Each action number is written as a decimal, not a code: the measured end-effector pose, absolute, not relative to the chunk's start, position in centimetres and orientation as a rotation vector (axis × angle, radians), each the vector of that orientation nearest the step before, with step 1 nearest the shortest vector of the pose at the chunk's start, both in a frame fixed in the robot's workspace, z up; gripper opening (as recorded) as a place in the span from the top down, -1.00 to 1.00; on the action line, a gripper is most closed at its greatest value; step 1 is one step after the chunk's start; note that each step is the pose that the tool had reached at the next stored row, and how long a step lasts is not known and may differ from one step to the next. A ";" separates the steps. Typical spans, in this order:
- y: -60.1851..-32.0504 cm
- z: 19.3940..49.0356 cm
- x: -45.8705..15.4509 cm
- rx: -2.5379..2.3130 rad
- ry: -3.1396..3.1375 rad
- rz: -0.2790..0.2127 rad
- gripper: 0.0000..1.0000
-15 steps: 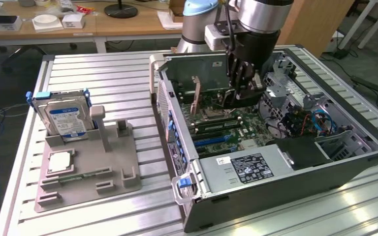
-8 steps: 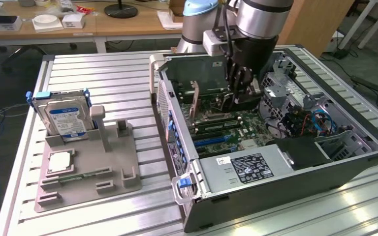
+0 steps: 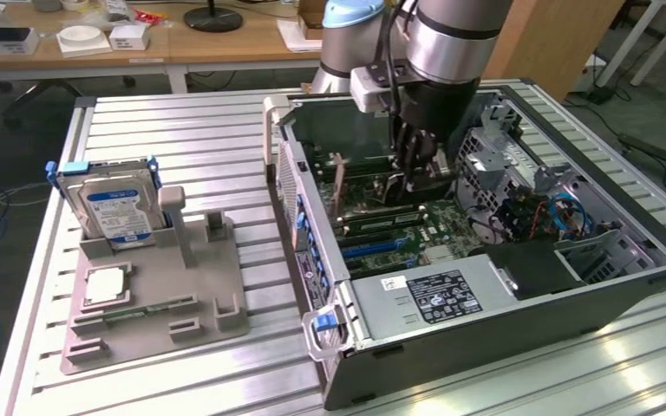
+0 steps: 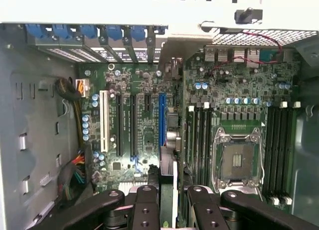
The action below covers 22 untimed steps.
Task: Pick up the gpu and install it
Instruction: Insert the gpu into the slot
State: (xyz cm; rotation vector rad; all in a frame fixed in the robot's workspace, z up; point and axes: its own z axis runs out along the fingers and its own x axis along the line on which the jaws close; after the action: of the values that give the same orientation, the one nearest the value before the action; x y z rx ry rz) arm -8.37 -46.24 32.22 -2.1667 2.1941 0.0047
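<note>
You have the gpu [image 4: 167,170] inside the open computer case [image 3: 506,334]. In the wrist view it shows edge-on, a thin dark strip standing over the green motherboard [image 4: 139,85]. It runs close alongside the long blue slot [image 4: 162,118], with the processor socket [image 4: 237,160] off to its other side. You cannot tell whether its lower edge touches the board.

Your pincer [image 4: 169,195] is pinching the card, with a dark finger [image 4: 147,205] on each flat face. In the exterior view the pincer hangs straight down from the arm [image 3: 449,43] into the middle of the case, over the row of expansion slots.

At the near corner of the case lies the silver power supply [image 3: 426,295] with its black label. Well apart from the case, on the exterior view's left, a grey holder [image 3: 166,299] sits on the ribbed metal table [image 3: 194,130]. It carries a hard drive [image 3: 119,208] standing upright with a blue-white label, and a square silver chip [image 3: 104,284] lying flat.
</note>
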 end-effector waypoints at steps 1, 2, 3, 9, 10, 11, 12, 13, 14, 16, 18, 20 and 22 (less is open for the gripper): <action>-46.2 32.1 -8.4 -2.169 2.196 0.009 0.47; -46.2 31.9 -8.4 -2.170 2.198 0.013 0.47; -46.2 31.8 -8.4 -2.171 2.199 0.015 0.47; -46.3 31.0 -8.4 -2.172 2.199 0.016 0.47; -46.3 30.9 -8.5 -2.172 2.200 0.016 0.47; -46.4 30.9 -8.5 -2.172 2.200 0.016 0.47; -46.4 30.8 -8.5 -2.172 2.200 0.016 0.47; -46.5 30.8 -8.5 -2.171 2.200 0.016 0.47; -46.5 30.8 -8.6 -2.172 2.200 0.016 0.47; -46.5 30.7 -8.7 -2.172 2.199 0.016 0.47; -46.6 30.7 -8.8 -2.172 2.200 0.016 0.47; -46.7 30.6 -8.8 -2.172 2.200 0.016 0.47; -46.9 30.6 -8.8 -2.172 2.200 0.016 0.47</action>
State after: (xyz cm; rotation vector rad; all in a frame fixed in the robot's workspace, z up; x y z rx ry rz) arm -8.82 -46.90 30.56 -2.1717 2.1997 0.0159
